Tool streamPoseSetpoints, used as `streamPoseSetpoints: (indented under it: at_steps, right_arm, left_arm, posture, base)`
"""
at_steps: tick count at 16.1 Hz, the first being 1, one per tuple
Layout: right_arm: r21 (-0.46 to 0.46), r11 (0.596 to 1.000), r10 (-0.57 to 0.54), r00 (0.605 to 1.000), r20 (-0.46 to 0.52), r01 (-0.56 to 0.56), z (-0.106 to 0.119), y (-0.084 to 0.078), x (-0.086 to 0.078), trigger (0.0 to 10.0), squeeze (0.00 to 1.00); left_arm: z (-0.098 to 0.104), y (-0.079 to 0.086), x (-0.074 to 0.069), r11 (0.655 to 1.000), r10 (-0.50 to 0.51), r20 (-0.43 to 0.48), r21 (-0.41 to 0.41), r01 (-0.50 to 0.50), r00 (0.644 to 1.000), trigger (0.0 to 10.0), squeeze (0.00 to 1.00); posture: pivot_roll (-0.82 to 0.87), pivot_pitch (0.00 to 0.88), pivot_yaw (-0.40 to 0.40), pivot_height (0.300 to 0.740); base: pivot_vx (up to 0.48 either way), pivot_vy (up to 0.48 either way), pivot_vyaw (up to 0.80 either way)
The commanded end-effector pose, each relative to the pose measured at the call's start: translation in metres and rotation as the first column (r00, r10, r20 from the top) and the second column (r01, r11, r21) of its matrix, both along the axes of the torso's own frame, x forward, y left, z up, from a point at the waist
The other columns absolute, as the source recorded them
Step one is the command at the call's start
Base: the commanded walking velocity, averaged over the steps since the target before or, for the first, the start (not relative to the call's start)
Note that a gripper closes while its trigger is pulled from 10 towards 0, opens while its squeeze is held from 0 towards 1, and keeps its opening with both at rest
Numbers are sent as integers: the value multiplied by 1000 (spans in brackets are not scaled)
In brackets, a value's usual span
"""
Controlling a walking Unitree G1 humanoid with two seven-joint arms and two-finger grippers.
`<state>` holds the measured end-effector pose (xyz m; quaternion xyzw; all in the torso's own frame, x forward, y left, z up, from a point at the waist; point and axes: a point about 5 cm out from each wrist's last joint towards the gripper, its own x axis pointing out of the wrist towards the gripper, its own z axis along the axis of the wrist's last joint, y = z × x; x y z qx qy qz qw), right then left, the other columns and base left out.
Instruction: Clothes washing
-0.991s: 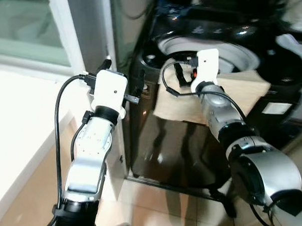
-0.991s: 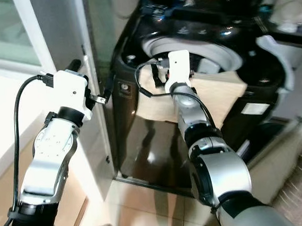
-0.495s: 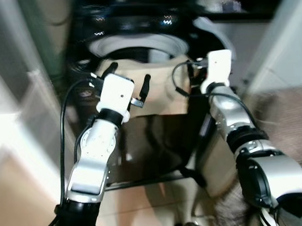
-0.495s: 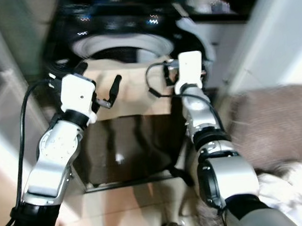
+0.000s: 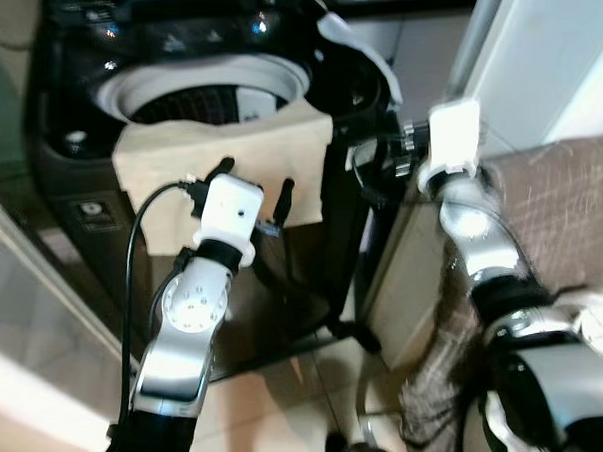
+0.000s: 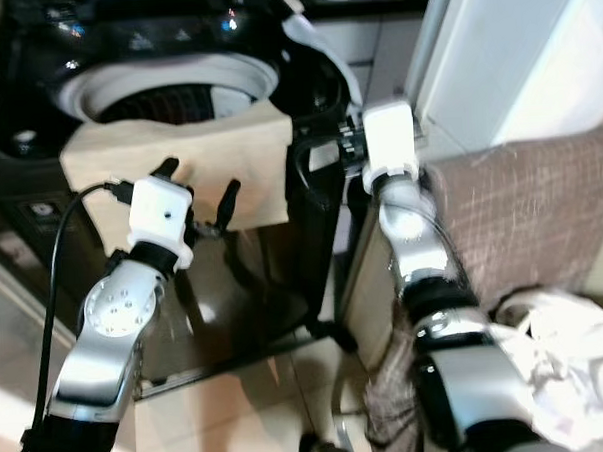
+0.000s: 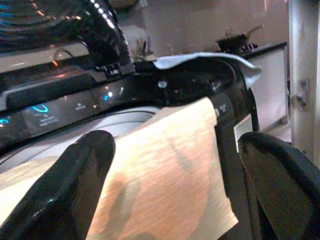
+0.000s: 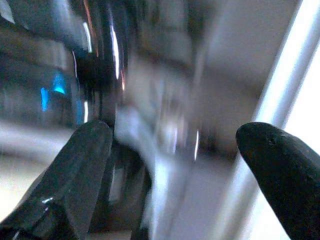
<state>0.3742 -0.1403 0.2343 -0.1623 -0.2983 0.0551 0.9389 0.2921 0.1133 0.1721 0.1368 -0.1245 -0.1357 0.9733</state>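
A black top-loading washing machine (image 5: 79, 166) stands open before the robot, its pale drum ring (image 5: 201, 90) showing; a tan cloth (image 5: 224, 169) lies draped over the front rim, one part on the lip of the drum and the rest hanging down the dark front panel; nothing of it seems to be inside the tub yet, though the depth of the drum is hard to make out.

The left gripper (image 5: 255, 193) hovers just in front of the hanging cloth, fingers spread wide and holding nothing; its wrist view looks straight at the cloth between the two black fingers (image 7: 82, 185). The right gripper (image 5: 379, 158) sits off by the machine's right side, near a brown upholstered seat (image 6: 526, 211) with a white bundle (image 6: 567, 355) lying on it; its fingers are likewise apart and empty, and that wrist view is too smeared to tell more.

I judge the loading step is in hand, with the cloth only parked on the rim; the next move calls for the right gripper to swing away to the right, towards the seat and the white bundle; the white bundle may be laundry to fetch afterwards.
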Motion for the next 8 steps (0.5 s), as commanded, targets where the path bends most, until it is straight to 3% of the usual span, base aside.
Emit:
streamPoseSetpoints:
  at_steps: [1,2,4,5,6,8]
  right_arm:
    - [-26,999,34,982,185,-29,39,5,-8,10000,0]
    - [-10,999,32,972,234,-30,58,2,-8,10000,0]
    - [69,997,-56,972,230,41,65,-20,-4,10000,0]
    - [146,980,-162,970,182,136,57,-41,-2,10000,0]
    - [194,936,-320,938,130,293,38,-65,-6,10000,0]
    - [84,936,-350,932,91,343,-3,-69,-24,10000,0]
  left_arm:
    - [-1,-7,1,1000,-16,3,4,16,1000,10000,0]
    - [-2,-10,1,1000,-21,4,4,21,1000,10000,0]
    - [-1,-13,2,1000,-30,9,0,30,1000,10000,0]
    - [-1,-12,2,999,-38,9,-7,38,999,10000,0]
    - [-1,-11,1,998,-64,11,-16,65,998,10000,0]
    - [-5,-7,0,997,-80,-2,-11,80,997,10000,0]
  posture:
    - [47,0,-12,740]
    - [45,0,-11,740]
    - [44,0,-16,740]
    - [44,0,-19,740]
    - [44,0,-19,740]
    - [33,0,-21,740]
  base:
    - [0,0,-750]
    - [0,0,-744]
    - [0,0,-750]
    - [0,0,-750]
    - [0,0,-763]
    - [0,0,-772]
